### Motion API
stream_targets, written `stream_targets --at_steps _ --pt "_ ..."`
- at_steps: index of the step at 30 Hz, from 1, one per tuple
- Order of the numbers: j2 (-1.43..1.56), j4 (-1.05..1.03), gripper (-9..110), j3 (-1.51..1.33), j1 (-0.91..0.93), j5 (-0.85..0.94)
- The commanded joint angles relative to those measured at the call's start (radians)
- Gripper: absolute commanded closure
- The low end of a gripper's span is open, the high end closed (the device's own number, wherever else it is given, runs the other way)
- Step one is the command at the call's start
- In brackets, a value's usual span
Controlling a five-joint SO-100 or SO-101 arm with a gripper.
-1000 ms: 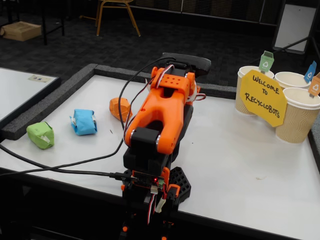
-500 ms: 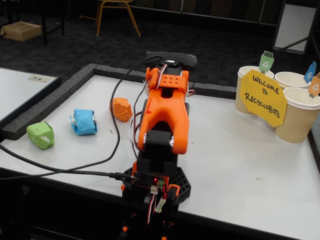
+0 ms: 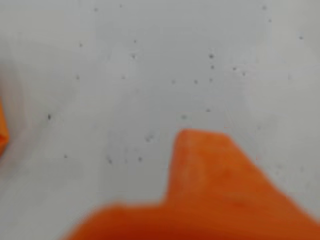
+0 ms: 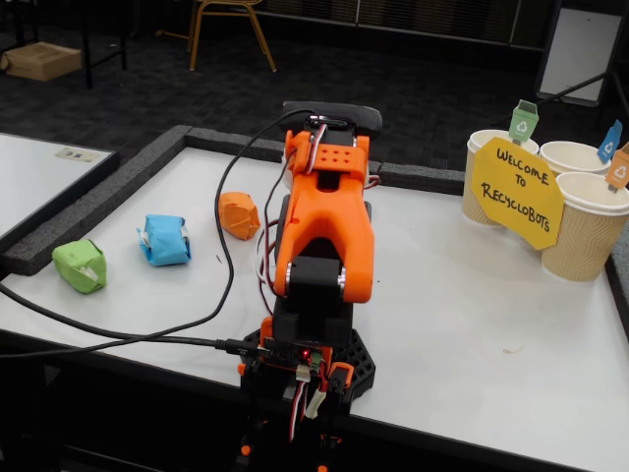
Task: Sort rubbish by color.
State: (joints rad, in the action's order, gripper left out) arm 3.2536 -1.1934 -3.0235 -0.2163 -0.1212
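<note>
Swinging round from its earlier lean toward the cups, the arm (image 4: 319, 231) now stands nearly square over its black base, and the orange wad (image 4: 239, 214) shows clear of it. From the fixed view, the white table (image 4: 472, 324) has a grey foam border, dark carpet and a yellow-legged chair behind it. Along the left side lie the green wad (image 4: 80, 265), then the blue wad (image 4: 164, 240), then the orange one, each apart, crumpled and glossy with tape. Three ribbed paper cups (image 4: 588, 228) with small flags stand far right behind a yellow sign (image 4: 516, 192). The arm folds forward, hiding its pincer. From the wrist view, a blurred orange finger (image 3: 210, 190) hangs close over speckled white tabletop; whether the pincer is spread, I cannot tell.
</note>
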Motion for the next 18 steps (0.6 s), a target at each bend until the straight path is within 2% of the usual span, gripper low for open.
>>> stream_targets --at_steps 1,10,18 --pt "0.000 0.000 101 0.147 -0.014 0.023" --pt "-0.002 -0.146 101 0.374 -0.080 0.026" --pt "-0.002 -0.179 101 0.489 -0.005 0.147"
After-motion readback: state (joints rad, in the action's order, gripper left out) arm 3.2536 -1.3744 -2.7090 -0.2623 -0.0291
